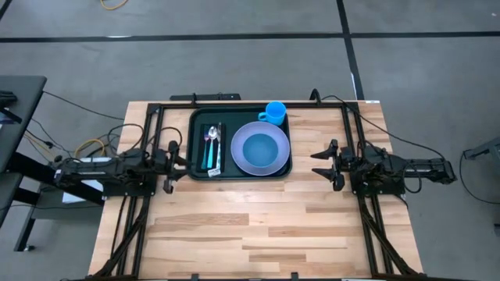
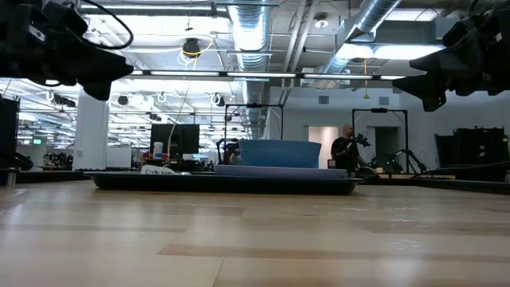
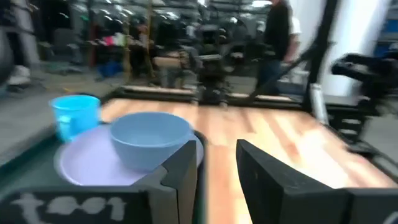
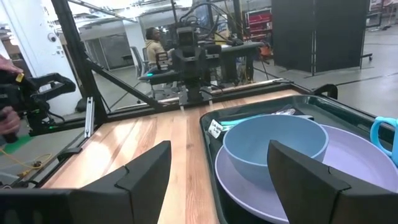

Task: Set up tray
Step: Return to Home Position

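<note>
The dark green tray (image 1: 198, 119) lies on the far middle of the table. On it a lavender plate (image 1: 275, 161) carries a blue bowl (image 1: 259, 148); a blue cup (image 1: 275, 112) stands at the tray's far right corner. A black napkin (image 1: 205, 131) with cutlery (image 1: 212, 147) lies along its left side. My left gripper (image 1: 177, 162) hangs open just left of the tray, above the table. My right gripper (image 1: 321, 164) hangs open to the tray's right. The wrist views show the bowl (image 3: 150, 138) (image 4: 273, 144) beyond the fingers.
Black frame rails (image 1: 148, 125) run along both sides of the table. Bare wood (image 1: 250, 226) spreads over the near half. A person (image 2: 347, 150) stands in the room beyond the table.
</note>
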Available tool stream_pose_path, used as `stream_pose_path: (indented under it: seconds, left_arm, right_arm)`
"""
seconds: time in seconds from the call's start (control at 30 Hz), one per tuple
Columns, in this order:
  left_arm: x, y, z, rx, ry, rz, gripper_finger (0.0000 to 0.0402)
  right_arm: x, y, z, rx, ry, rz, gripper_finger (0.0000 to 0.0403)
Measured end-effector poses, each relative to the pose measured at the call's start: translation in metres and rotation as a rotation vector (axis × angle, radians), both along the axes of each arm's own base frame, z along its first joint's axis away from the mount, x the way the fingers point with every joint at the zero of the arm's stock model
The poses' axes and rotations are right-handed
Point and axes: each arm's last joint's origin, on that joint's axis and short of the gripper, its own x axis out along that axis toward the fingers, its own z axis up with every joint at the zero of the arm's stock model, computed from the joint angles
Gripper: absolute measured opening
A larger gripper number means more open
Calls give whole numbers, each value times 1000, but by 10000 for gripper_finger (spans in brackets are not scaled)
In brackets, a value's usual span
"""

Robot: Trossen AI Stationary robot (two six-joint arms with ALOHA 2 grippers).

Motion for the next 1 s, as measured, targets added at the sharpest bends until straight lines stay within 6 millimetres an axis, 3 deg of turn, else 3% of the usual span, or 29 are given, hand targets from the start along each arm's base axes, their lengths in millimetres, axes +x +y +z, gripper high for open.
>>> stream_pose_path:
  seconds: [0.17,0.37,1.0]
  left_arm:
    - [0,2,0,82,0,53,101]
    - [0,1,0,4,-1,21,101]
    - [0,1,-1,-1,2,21,101]
  right_arm:
    - [0,0,0,0,0,0,255]
    - [0,0,0,0,0,0,255]
    - [0,0,0,0,0,0,255]
